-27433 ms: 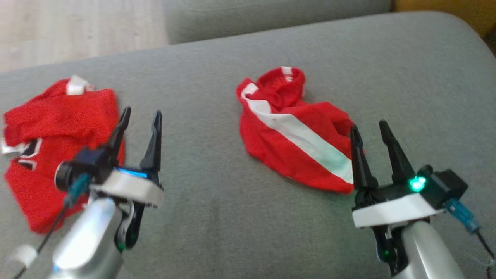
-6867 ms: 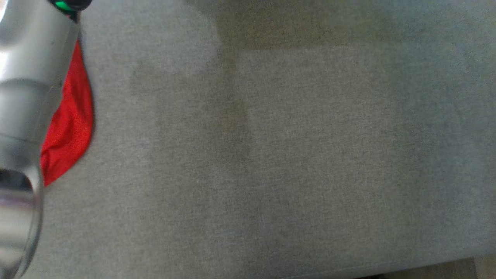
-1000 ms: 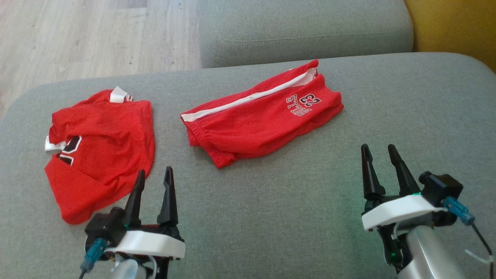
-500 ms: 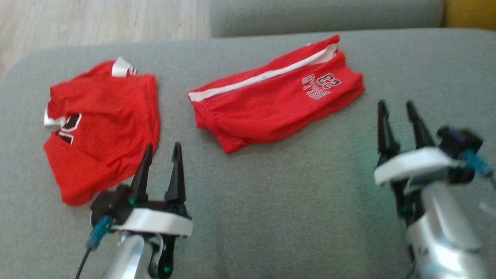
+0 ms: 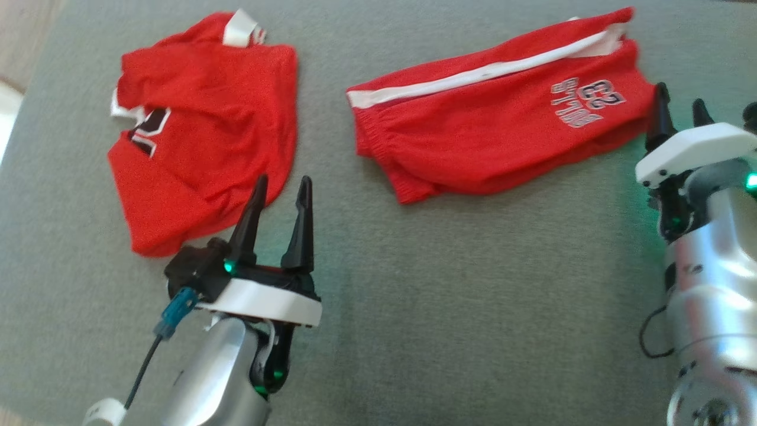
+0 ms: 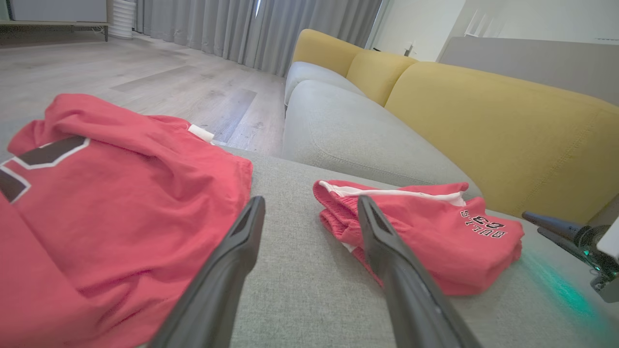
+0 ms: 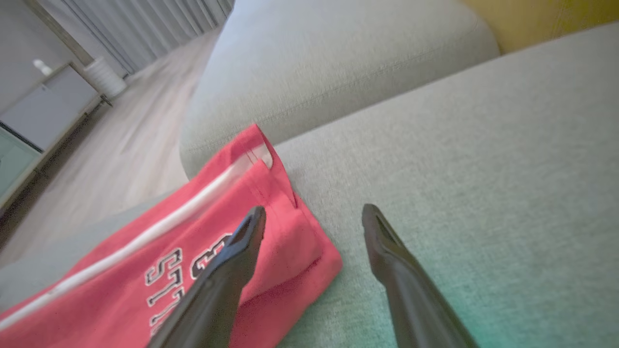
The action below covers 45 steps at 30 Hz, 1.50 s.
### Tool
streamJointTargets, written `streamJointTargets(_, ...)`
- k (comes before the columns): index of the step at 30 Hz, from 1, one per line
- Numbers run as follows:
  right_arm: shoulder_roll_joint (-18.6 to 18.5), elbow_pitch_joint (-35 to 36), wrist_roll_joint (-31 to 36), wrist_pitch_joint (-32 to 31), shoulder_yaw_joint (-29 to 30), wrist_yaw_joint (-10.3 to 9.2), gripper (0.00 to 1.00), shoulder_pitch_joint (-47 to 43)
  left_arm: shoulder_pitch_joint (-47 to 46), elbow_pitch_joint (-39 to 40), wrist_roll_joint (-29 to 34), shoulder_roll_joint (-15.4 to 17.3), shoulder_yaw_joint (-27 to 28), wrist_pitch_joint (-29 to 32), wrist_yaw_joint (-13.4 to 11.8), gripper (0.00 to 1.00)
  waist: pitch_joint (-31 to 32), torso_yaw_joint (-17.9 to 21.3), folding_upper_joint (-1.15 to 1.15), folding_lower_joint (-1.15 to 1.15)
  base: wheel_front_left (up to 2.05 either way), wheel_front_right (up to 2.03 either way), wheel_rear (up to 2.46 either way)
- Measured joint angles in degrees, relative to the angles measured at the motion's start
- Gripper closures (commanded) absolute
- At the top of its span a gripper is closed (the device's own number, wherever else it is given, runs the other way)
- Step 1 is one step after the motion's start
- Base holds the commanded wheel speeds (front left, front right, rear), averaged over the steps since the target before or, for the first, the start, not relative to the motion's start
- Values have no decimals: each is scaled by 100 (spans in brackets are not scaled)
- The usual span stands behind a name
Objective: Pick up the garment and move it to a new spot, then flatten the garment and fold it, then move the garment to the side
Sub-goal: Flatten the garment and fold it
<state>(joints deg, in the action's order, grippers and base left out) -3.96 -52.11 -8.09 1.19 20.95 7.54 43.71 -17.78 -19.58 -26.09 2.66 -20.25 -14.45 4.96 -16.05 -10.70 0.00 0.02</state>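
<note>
The garment, folded red shorts [image 5: 485, 136] with a white side stripe and a "BULLS 23" print, lies flat on the grey cushion [image 5: 473, 296]. My right gripper [image 5: 680, 97] stands open at the shorts' right end. In the right wrist view, the right gripper [image 7: 313, 210] has its left finger over the printed corner of the shorts [image 7: 96, 299] and its right finger over bare cushion. My left gripper [image 5: 282, 180] is open and empty, at the lower right edge of a red jersey [image 5: 207, 130]. The left wrist view shows the left gripper [image 6: 310, 200] between jersey [image 6: 96, 203] and shorts [image 6: 425, 237].
A second grey seat cushion [image 6: 348, 130] and yellow backrests [image 6: 483, 121] lie beyond the shorts. Wooden floor [image 6: 145, 72] runs past the cushion's far edge. The right gripper [image 6: 534, 223] shows at the right edge of the left wrist view.
The head camera has tilted down, so the whole picture shifted. My right gripper has moved forward to the shorts' right end. The left gripper stays by the jersey's edge.
</note>
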Motion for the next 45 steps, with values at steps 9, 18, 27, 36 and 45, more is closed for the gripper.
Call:
streamJointTargets(9,-234,-1049,1284,-286,1262,0,0,624,-202,24,-226,-13,-389,0,-149,0,-283,-423,0,-2,0,0,0)
streamJointTargets(18,-201,-1518,1639,-293,1341,-1,0,962,-220,57,-283,-15,-470,0,-224,0,-329,-458,0,-2,0,0,0)
streamJointTargets(27,-125,-1800,1742,111,1115,-1,100,1068,-296,49,-283,-16,-459,0,-245,0,-344,-413,0,-2,0,0,0)
streamJointTargets(36,-130,-1937,1704,615,1090,-1,100,965,-294,-8,-282,-19,-385,0,-243,0,-108,-225,0,-1,0,0,0)
streamJointTargets(45,-235,-1996,1255,1020,1076,-1,100,499,-3,-57,-258,-18,-231,0,-215,0,344,181,0,-2,0,0,0)
